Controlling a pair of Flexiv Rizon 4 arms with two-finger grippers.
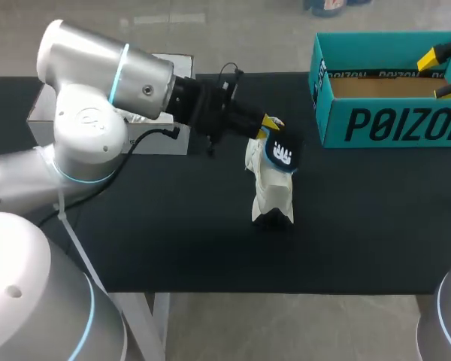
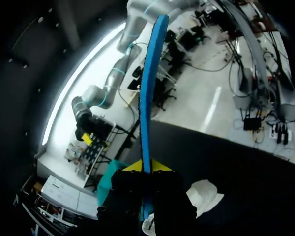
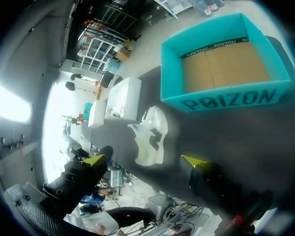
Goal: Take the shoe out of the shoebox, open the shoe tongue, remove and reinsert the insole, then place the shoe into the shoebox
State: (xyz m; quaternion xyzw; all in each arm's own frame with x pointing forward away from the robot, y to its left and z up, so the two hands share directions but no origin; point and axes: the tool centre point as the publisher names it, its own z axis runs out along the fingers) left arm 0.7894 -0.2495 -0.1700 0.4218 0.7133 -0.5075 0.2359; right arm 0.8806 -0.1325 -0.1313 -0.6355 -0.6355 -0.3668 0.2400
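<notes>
Presently the left pincer [image 1: 269, 122] is clamped on one edge of the blue insole [image 1: 283, 154], which hangs from its tips close over the white shoe [image 1: 272, 192]; I cannot tell if the two touch. The shoe rests by itself on the black desk [image 1: 173, 226], just under this pincer, and no finger holds it. I think the main danger is at the reinsertion. The grip takes only a narrow part of the thin insole, so it can slip or bend when it is pushed into the opening. The shoe, supported by nothing, can tip or slide away under the push. The tongue may also close over the opening, though I cannot see its position well. The right pincer [image 1: 443, 71] has its fingers apart and holds nothing; it hovers over the teal shoebox [image 1: 391, 124], well apart from the shoe, so it gives no support now. A white box [image 1: 39, 113] stands behind the left pincer, beside its arm, and is not in the way.
</notes>
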